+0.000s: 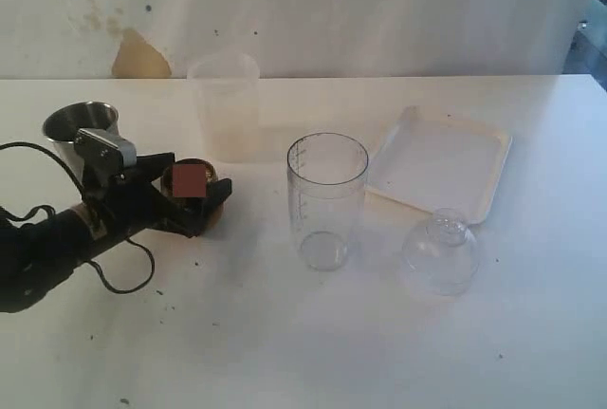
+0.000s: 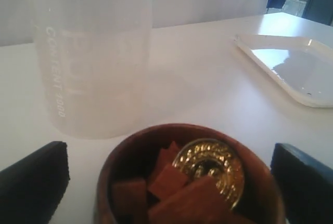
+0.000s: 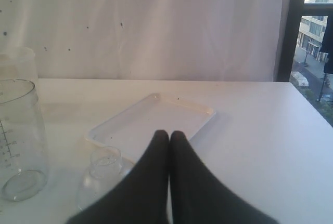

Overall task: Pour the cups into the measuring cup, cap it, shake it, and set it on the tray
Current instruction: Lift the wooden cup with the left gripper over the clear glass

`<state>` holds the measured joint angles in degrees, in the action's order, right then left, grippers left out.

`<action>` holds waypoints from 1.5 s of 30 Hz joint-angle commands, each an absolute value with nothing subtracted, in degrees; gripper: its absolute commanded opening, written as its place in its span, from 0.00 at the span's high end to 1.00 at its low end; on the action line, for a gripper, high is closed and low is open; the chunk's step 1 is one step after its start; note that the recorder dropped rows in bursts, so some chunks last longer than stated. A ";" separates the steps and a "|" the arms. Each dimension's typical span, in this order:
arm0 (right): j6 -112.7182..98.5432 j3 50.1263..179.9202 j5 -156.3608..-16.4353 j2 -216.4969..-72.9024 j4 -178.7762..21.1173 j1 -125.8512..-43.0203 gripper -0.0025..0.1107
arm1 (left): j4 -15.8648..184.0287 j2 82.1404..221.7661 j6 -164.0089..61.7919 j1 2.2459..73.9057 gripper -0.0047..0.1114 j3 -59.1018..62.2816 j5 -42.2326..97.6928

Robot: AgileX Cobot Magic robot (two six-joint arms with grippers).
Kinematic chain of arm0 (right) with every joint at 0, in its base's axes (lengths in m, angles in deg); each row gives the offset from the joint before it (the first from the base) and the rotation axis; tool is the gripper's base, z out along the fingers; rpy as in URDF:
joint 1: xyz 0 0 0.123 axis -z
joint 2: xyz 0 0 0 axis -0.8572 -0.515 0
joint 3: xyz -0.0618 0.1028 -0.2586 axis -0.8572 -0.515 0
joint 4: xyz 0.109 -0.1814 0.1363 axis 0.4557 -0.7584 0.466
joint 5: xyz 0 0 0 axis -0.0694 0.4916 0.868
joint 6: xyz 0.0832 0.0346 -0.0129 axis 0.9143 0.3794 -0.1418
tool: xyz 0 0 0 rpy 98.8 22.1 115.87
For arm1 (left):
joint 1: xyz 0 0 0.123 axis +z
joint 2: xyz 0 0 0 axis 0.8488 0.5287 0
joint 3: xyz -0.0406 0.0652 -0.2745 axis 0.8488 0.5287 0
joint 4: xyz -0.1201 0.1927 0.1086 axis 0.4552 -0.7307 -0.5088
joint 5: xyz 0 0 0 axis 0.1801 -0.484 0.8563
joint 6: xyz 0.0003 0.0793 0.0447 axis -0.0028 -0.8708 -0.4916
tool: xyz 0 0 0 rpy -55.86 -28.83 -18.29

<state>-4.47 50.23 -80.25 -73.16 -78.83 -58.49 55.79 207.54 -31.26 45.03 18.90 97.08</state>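
Left wrist view puts the wooden cup point(image 2: 127, 156) right under you, upright on the counter point(image 2: 208, 89) and loaded with reddish-brown blocks point(image 2: 177, 182) and a gold disc point(image 2: 210, 169). Your left fingers point(image 2: 36, 180) stand apart, one on each side of its wall. A strip of counter shows beside one of them, so I judge they straddle the cup rather than clamp it (a grip low on the wall should leave the rim free for tipping). Just behind the wooden cup stands the frosted cup point(image 2: 93, 57), likely another of the cups to pour, and the steel tumbler point(image 1: 81, 124) sits upright beside your left arm. The measuring cup point(image 1: 327, 200) stands mid-counter, well apart from the wooden cup, uncapped and seemingly empty, likely placed where either arm can reach it. Its clear dome lid point(image 1: 441, 252) rests to its right, just in front of the tray point(image 1: 441, 162), probably handy for your right fingers point(image 3: 153, 177), which are pressed together on nothing.
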 commanded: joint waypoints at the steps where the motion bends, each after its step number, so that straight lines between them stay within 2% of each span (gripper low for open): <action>1: -4.18 50.13 -80.07 -72.90 -78.83 -58.27 0.98 | 55.16 209.90 -29.73 44.75 0.09 16.59 97.69; 14: -4.18 50.13 -80.07 -72.90 -78.83 -58.27 0.98 | 53.97 215.81 -28.41 44.75 0.09 10.18 97.69; 17: -4.18 50.13 -80.07 -72.90 -78.83 -58.27 0.98 | 53.28 215.81 -28.12 44.75 0.13 10.18 97.69; 19: -4.18 50.13 -80.07 -72.90 -78.83 -58.27 0.98 | 53.28 215.81 -28.12 44.75 0.21 10.18 96.25; 21: -4.18 50.13 -80.07 -72.90 -78.83 -58.27 0.98 | 53.03 215.81 -28.12 44.75 0.35 10.18 94.86; 25: -4.18 50.13 -80.07 -72.90 -78.83 -58.27 0.98 | 51.85 215.81 -26.98 44.75 0.68 10.18 93.56; 26: -4.18 50.13 -80.07 -72.90 -78.83 -58.27 0.98 | 51.43 215.81 -25.85 44.75 0.88 10.18 92.42; 27: -4.18 50.13 -80.07 -72.90 -78.83 -58.27 0.98 | 50.88 215.81 -25.76 44.75 0.95 10.18 92.44; 32: -4.18 50.13 -80.07 -72.90 -78.83 -58.27 0.98 | 48.29 212.52 -22.48 44.75 0.96 10.18 90.68; 45: -4.18 50.13 -80.07 -72.90 -78.83 -58.27 0.98 | 39.65 190.79 -22.92 44.65 0.96 10.18 75.10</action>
